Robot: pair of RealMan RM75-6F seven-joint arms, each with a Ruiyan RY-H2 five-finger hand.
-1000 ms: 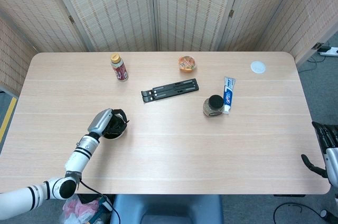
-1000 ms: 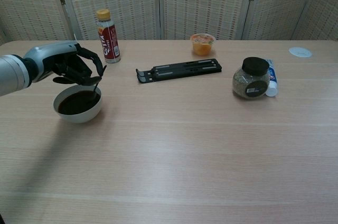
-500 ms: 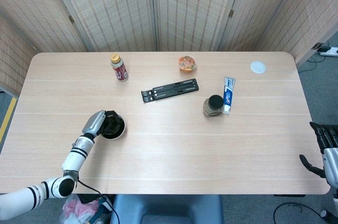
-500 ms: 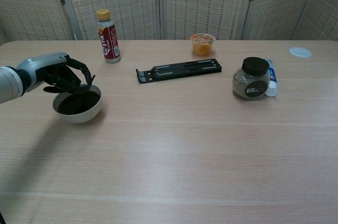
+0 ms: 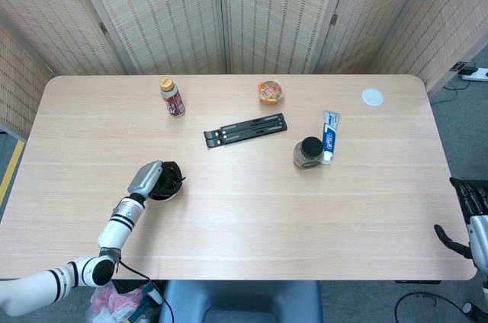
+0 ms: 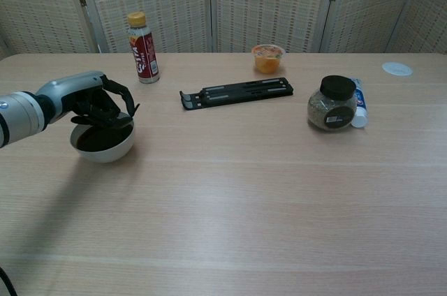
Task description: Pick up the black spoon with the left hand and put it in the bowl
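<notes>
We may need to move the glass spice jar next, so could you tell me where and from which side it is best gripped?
Grip the spice jar around its black lid or the body just below, coming from above or from the robot's left side. It stands upright, and the toothpaste tube lies against its right side, probably blocking fingers there; the left and front are free.

A white round bowl (image 6: 105, 149) was dark inside. The small bottle (image 6: 142, 48) wore a red label and yellow cap. A flat rack (image 6: 237, 91) was black; the squat jar (image 6: 332, 104) black-lidded; the tube (image 6: 359, 104) blue and white.
</notes>
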